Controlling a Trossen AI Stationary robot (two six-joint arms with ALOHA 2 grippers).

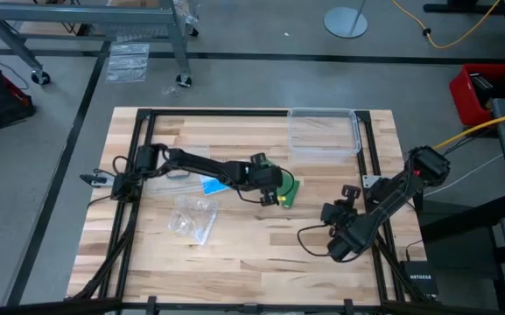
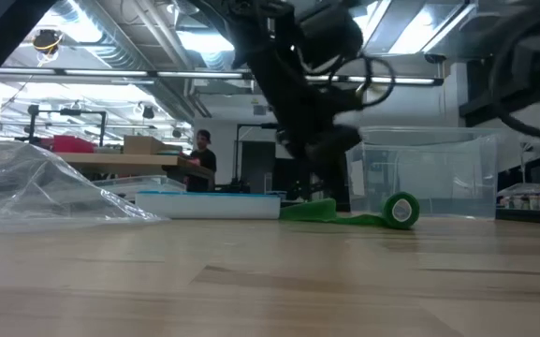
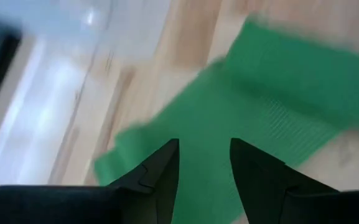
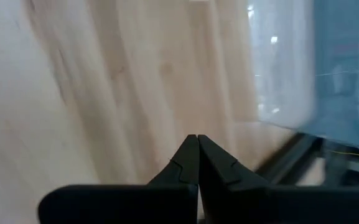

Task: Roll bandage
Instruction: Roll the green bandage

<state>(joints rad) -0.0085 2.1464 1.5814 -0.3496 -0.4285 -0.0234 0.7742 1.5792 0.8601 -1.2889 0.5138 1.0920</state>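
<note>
The green bandage (image 1: 288,189) lies on the table near its middle. In the low view one end is wound into a small roll (image 2: 401,210), and the rest lies flat as a strip (image 2: 330,213). It fills about half of the left wrist view (image 3: 272,106). My left gripper (image 1: 271,191) is open just over the flat strip, also seen in the low view (image 2: 324,159) and the left wrist view (image 3: 204,158). My right gripper (image 1: 329,213) is shut and empty over bare wood at the right, as the right wrist view (image 4: 197,149) shows. My left gripper's open fingers (image 3: 163,165) point down at the bandage's flat strip (image 3: 204,134), one on either side of its middle. I cannot tell whether they touch the cloth.
A clear plastic box (image 1: 324,131) stands at the far right, behind the roll in the low view (image 2: 438,173). A blue and white pill organizer (image 1: 213,185) and a clear plastic bag (image 1: 192,217) lie left of the bandage. Bare wood lies along the near edge.
</note>
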